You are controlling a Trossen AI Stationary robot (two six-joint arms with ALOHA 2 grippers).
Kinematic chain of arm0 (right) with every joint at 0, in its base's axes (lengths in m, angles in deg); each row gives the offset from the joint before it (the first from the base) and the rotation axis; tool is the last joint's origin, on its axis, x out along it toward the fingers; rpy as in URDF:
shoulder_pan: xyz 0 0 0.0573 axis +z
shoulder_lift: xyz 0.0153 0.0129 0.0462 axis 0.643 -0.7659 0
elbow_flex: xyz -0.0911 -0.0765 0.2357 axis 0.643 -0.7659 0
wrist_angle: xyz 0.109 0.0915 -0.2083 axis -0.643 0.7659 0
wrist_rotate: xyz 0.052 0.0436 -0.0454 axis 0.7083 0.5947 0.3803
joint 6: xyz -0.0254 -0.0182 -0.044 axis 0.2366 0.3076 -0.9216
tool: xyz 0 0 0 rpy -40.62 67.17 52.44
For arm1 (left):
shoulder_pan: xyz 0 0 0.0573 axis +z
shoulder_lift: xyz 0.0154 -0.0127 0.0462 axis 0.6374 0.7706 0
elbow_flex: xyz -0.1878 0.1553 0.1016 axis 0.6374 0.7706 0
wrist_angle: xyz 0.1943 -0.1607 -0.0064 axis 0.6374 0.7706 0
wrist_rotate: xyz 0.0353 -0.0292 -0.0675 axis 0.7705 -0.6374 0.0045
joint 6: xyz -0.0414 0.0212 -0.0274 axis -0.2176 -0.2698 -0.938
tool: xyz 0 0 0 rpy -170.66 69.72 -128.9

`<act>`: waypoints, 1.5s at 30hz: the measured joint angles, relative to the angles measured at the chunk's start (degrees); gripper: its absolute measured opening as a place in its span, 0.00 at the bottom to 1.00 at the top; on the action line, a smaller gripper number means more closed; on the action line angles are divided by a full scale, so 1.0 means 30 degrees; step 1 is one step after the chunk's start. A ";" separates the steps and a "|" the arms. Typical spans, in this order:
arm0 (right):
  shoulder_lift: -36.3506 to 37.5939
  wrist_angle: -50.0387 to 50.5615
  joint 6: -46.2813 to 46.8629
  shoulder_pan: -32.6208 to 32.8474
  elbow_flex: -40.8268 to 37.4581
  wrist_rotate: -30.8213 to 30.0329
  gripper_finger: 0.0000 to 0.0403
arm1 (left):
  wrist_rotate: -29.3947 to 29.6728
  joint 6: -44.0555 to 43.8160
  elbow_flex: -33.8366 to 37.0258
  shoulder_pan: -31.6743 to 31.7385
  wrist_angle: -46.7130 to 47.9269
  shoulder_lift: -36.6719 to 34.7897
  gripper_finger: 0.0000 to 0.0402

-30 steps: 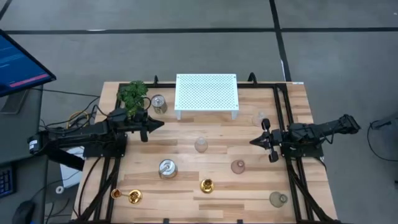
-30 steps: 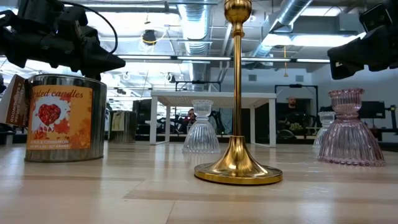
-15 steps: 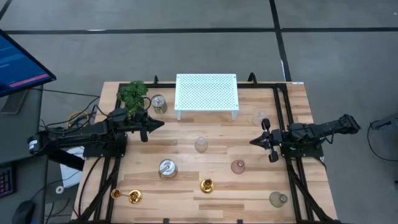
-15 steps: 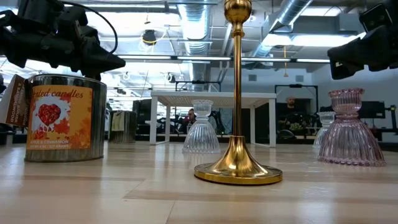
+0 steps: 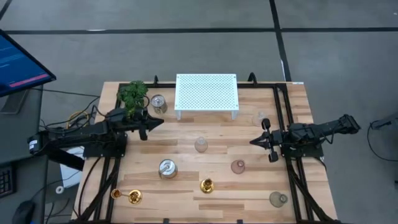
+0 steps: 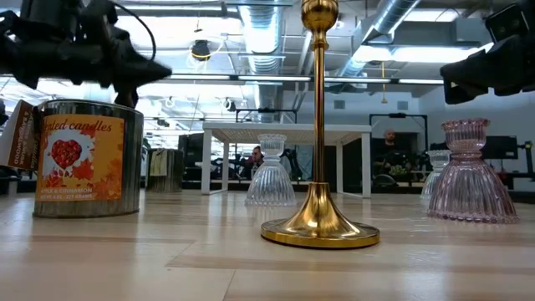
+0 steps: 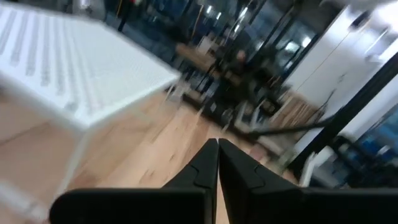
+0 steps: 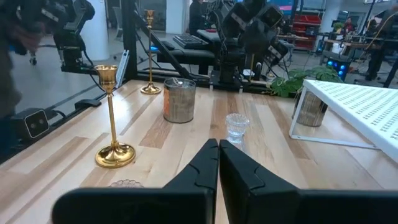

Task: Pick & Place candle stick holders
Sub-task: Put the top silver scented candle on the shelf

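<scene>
The left end effector (image 5: pixel 160 122) is hovering over the counter (image 5: pixel 186 155) beside the green plant (image 5: pixel 132 94), its fingers pressed together on nothing. The right end effector (image 5: pixel 253 142) is hanging above the counter's right side, fingers likewise pinched together and empty. One tall brass candle stick holder (image 5: pixel 207 185) is standing upright near the front edge, close to the candle tin (image 5: pixel 166 168); one more brass holder is standing at the front-left corner.

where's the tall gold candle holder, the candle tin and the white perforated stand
tall gold candle holder (image 6: pixel 319 227), low view, flared base
candle tin (image 6: pixel 81 159), low view, label front
white perforated stand (image 5: pixel 206 91), high view, top panel
</scene>
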 joint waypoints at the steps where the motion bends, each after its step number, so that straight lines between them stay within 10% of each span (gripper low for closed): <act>1: 0.0002 -0.0008 -0.0241 -0.0034 0.0004 -0.0132 0.01 | 0.0200 -0.0393 0.0000 0.0000 -0.0872 0.0000 0.03; 12: 0.0006 -0.0175 -0.1160 -0.0539 -0.0003 -0.0972 0.01 | 0.1872 -0.3642 -0.3583 -0.0022 -0.5311 0.2366 0.01; 25: 0.0006 -0.0306 -0.1146 -0.0539 -0.0018 -0.1016 0.01 | -0.0558 -0.3868 -1.4758 -0.0415 0.6821 1.0767 0.01; 33: -0.0001 -0.0364 -0.1095 -0.0532 -0.0025 -0.1001 0.01 | 0.1955 0.1847 -1.8189 -0.0292 0.6739 1.0365 0.01; 39: 0.0001 -0.0389 -0.1095 -0.0525 -0.0025 -0.1008 0.01 | 0.2187 0.4396 -1.8302 -0.0185 -0.0403 1.0616 0.04; 45: -0.0001 -0.0449 -0.0931 -0.0534 -0.0025 -0.1001 0.01 | 1.1395 0.5817 -2.0943 -0.0284 0.8017 1.0588 0.03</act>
